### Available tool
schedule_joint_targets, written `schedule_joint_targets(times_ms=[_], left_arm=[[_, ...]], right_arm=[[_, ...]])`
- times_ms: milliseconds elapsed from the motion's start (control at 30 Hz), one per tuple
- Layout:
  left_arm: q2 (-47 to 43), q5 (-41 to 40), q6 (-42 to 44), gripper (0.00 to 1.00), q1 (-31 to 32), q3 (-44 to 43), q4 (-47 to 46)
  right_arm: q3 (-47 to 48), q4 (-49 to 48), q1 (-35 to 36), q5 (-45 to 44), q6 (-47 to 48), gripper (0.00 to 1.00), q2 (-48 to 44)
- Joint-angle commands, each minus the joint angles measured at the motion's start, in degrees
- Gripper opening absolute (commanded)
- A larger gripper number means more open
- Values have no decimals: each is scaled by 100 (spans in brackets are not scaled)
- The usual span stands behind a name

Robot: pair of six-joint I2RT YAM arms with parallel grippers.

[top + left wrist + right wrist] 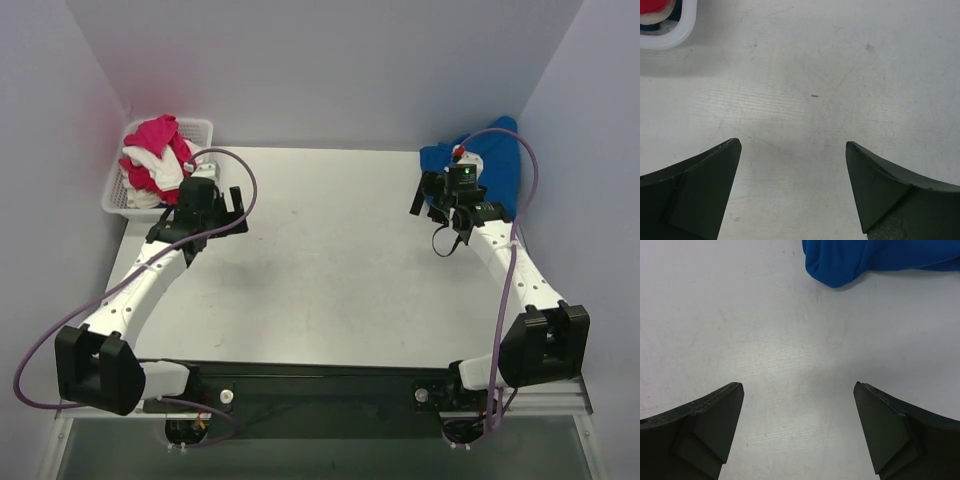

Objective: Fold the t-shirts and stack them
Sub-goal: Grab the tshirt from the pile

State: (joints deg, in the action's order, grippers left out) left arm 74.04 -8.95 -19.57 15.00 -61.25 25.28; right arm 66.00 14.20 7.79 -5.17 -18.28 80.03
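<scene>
A bright blue t-shirt [492,165] lies bunched at the far right of the table, and its edge shows at the top of the right wrist view [875,257]. Magenta-pink and white t-shirts [155,160] are piled in the white basket [205,128] at the far left. The large white shirt with a red print is out of view. My left gripper [238,208] is open and empty over bare table just right of the basket [792,145]. My right gripper [432,215] is open and empty just left of the blue shirt [797,385].
The basket's white corner [675,37] shows at the top left of the left wrist view, with red cloth [652,5] inside. Pale walls close the table at the back and both sides. Purple cables loop from both arms.
</scene>
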Motion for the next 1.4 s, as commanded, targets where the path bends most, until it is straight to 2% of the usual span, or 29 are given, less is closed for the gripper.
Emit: schedule_joint_targets(times_ms=[0, 67, 133, 233, 367, 567, 800, 900, 1000, 1200, 1300, 1367], left_arm=[[-285, -19, 120, 97, 38, -54, -137], [-276, -281, 121, 98, 38, -71, -85], [56, -999, -282, 97, -15, -500, 195], [775, -1301, -600, 97, -199, -1403, 758], [1384, -1320, -829, 90, -489, -2274, 891], [1938, -1232, -935, 81, -1113, -2900, 733], [2228, -1355, -926, 79, -1465, -2471, -347], [2517, -1276, -1074, 77, -1772, -2575, -637], [2807, -1214, -900, 77, -1808, -2681, -1077], [3326, -1425, -680, 76, -1834, -2962, -1244], [3520, -1417, -706, 72, -1852, -3015, -1236], [3582, -1399, -741, 60, -1869, -3076, -1183]], right_arm=[[-78, 136, -32, -37, -105, 100, -268], [-70, 145, -41, -46, -149, 100, -269], [-26, 232, -23, -133, -202, 100, -234], [194, 461, 55, -440, -176, 100, -137], [89, 558, 91, -582, -70, 99, -330], [10, 540, 100, -477, -61, 99, -453], [-69, 356, 100, -195, -167, 98, -243], [-43, 303, 100, -55, -219, 98, -85], [18, 286, 117, -10, -228, 97, 30], [27, 250, 117, -107, -193, 96, 232], [97, 250, 117, -107, -184, 95, 337], [106, 250, 117, -116, -184, 95, 382]])
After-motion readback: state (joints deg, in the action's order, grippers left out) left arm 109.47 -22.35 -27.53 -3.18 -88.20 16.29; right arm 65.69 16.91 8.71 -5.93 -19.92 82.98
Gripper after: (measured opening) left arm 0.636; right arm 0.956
